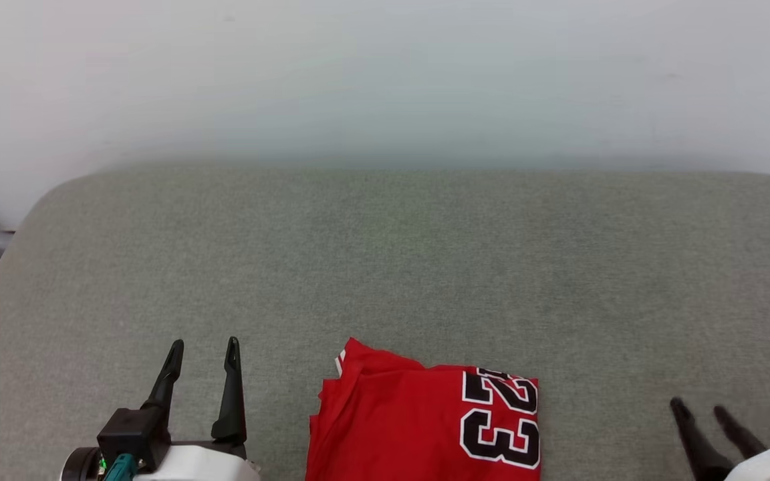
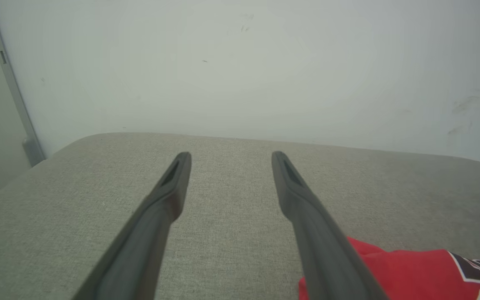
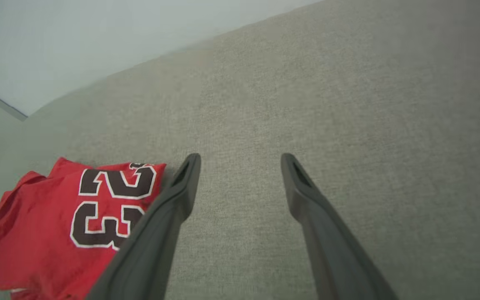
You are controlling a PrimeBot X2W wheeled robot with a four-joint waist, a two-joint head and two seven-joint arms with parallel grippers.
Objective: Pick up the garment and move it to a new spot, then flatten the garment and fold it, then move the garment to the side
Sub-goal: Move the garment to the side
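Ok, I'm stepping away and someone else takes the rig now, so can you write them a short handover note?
Tools: the left tool is open and empty, over the pad left of the shirt, not touching it. The right tool is open and empty, well to the shirt's right.
Shirt: a folded bundle at the pad's near edge, number 23 up, top left corner a bit rumpled.
Done: it looks folded.
Left: probably moving it to the side; whether that has happened I cannot tell from here.
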